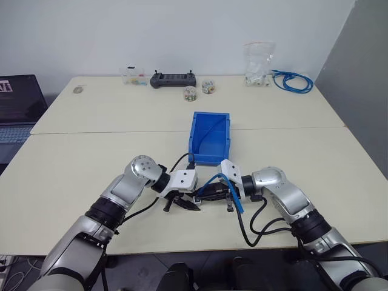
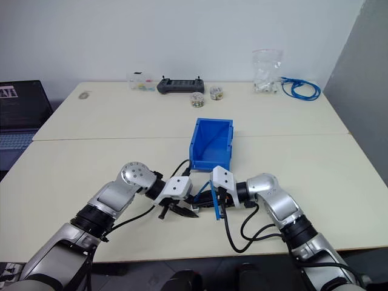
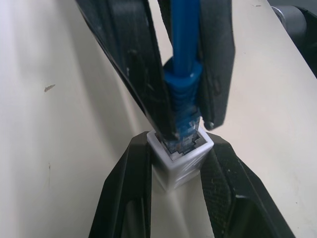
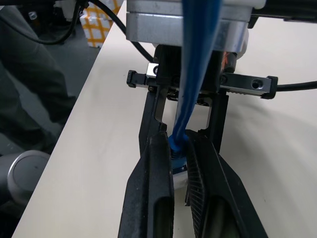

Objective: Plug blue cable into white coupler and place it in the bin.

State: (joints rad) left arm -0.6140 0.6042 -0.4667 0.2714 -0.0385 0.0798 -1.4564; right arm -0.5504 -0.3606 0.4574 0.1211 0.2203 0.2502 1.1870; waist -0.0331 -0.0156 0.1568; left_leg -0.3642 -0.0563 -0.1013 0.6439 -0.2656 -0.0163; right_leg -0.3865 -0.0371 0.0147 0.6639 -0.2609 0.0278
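A: Nearest up: left gripper [image 3: 173,168], matte black ribbed fingers pinching the white coupler [image 3: 179,161], a small boxy glossy plastic block w/ socket facing up.

B: And the plug?

A: Clear plug of the blue cable [image 3: 184,79] sits in the socket mouth; can't tell if fully seated. Ribbed blue boot just above it.

B: Right side?

A: Right gripper [image 4: 179,148], fingers pressed together on the cable boot, thin smooth cord running back over its wrist.

B: Where vs the bin?

A: Both grippers meet just in front of the bin [image 1: 200,129], close to its cut-away front wall. Bin's rigid bright blue plastic, rectangular, open top, on a pale matte table [image 1: 91,151].
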